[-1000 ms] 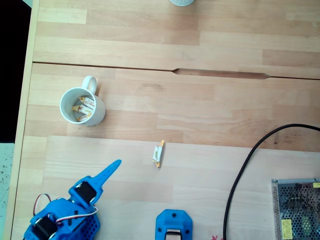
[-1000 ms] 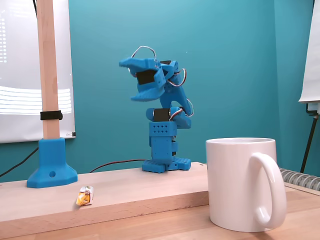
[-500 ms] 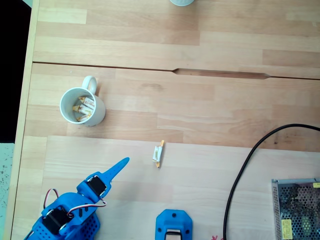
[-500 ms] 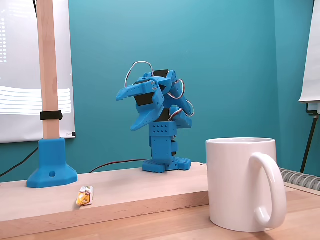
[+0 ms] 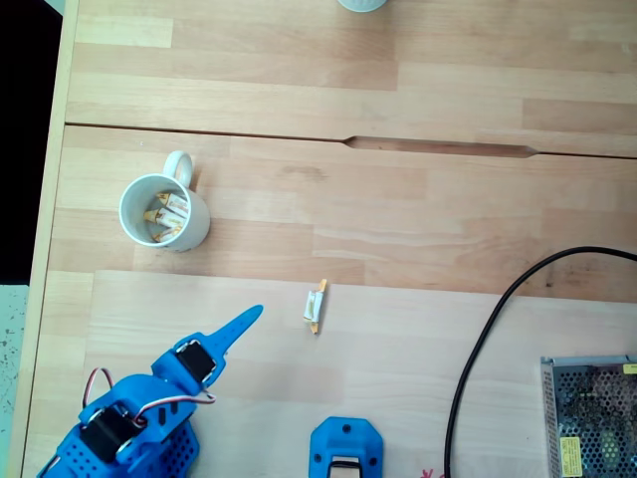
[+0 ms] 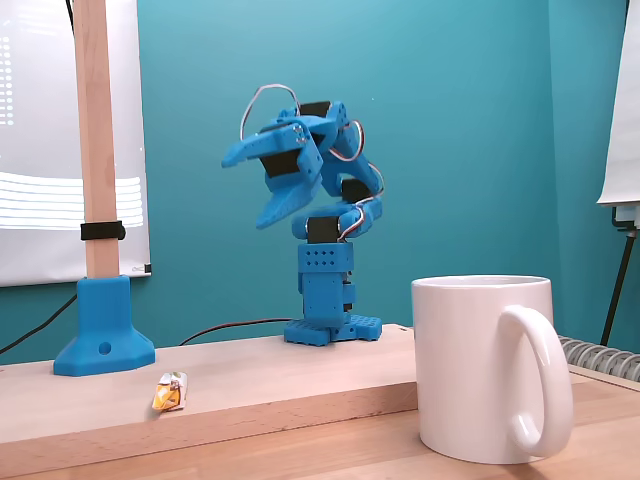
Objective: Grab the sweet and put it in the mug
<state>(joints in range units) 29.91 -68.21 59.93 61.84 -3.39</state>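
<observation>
We see the blue gripper (image 6: 242,190) raised in the air with its jaws spread and nothing between them. In a fixed view the sweet (image 5: 315,305) lies on the tabletop (image 5: 398,339) just right of its tip, the mug (image 5: 163,213) well apart, upper left.

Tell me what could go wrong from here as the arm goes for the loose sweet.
The sweet is tiny and flat on the table; the open gripper, well above it, may nudge rather than pinch it. The mug already holds several sweets, so a drop could bounce out. The black cable seems clear, probably low risk.
</observation>
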